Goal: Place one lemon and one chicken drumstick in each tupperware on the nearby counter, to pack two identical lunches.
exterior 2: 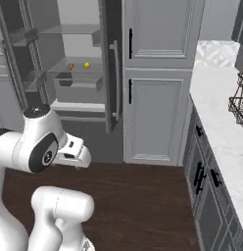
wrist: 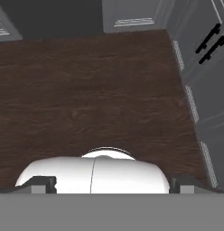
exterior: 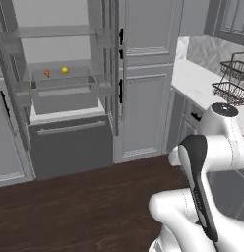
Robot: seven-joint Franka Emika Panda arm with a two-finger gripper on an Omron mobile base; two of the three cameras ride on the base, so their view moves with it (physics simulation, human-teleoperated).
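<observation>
Lemon (exterior: 65,70) and chicken drumstick (exterior: 46,73) lie side by side, slightly apart, on a shelf (exterior: 70,78) inside the open fridge (exterior: 60,88), the drumstick to the lemon's left. Both are well apart from the gripper (wrist: 107,184), which points down at the dark wooden floor (wrist: 86,99) with its fingertips (wrist: 39,184) spread wide and nothing between them. To the right, the white tabletop (exterior: 198,81) carries a wire basket (exterior: 232,81) near its far end, above grey cabinet doors (exterior 2: 206,186).
</observation>
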